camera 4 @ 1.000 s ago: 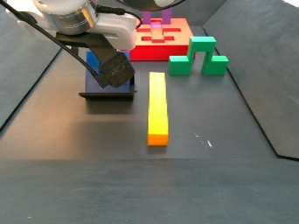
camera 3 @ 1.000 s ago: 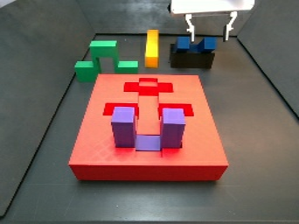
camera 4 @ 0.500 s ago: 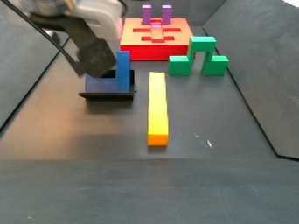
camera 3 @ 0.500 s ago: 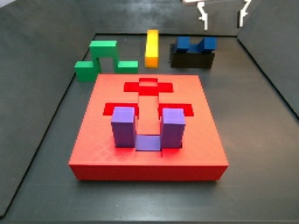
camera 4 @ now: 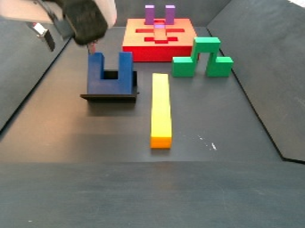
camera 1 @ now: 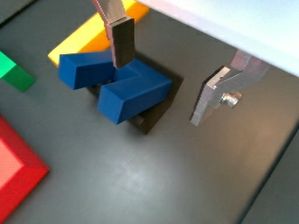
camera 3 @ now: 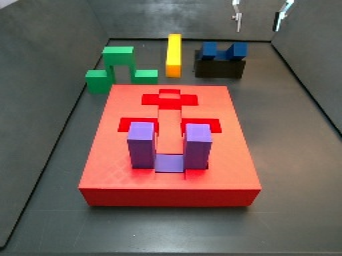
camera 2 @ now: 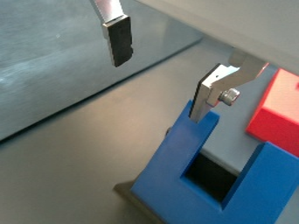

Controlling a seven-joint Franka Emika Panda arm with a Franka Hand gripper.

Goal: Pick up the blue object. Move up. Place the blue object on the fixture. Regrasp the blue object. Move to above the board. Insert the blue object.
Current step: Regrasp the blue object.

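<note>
Counting the floor: one red board (camera 3: 167,150), one blue object (camera 3: 223,49), one black fixture (camera 3: 219,67), one green block (camera 3: 118,68), one long orange bar (camera 3: 174,55), and one purple U-shaped block (camera 3: 166,147) sunk into the board's near recess. That makes six things, one of each.

My gripper (camera 3: 261,14) is up at the top edge of a side view, above the fixture. My fingers are spread wide with nothing between them, and both wrist views show the two silver plates well apart, one of them over the blue object.

The blue object (camera 4: 110,70) sits on the fixture (camera 4: 110,93) with its two prongs pointing up. It lies below my fingers, clear of both pads. In a wrist view the dark pad of one finger (camera 1: 121,45) hangs over the near prong of the blue object (camera 1: 121,84), while my gripper (camera 1: 163,77) is centred off to one side of it.

A wrist view shows the open slot of the blue object (camera 2: 214,171) from close above, with a corner of the board (camera 2: 278,108) beyond. A side view gives what the wrist cameras miss: the orange bar (camera 4: 159,109) full length beside the fixture, the green block (camera 4: 201,58) near the board (camera 4: 149,44), and my gripper (camera 4: 45,34) only partly in view at the upper edge.
</note>
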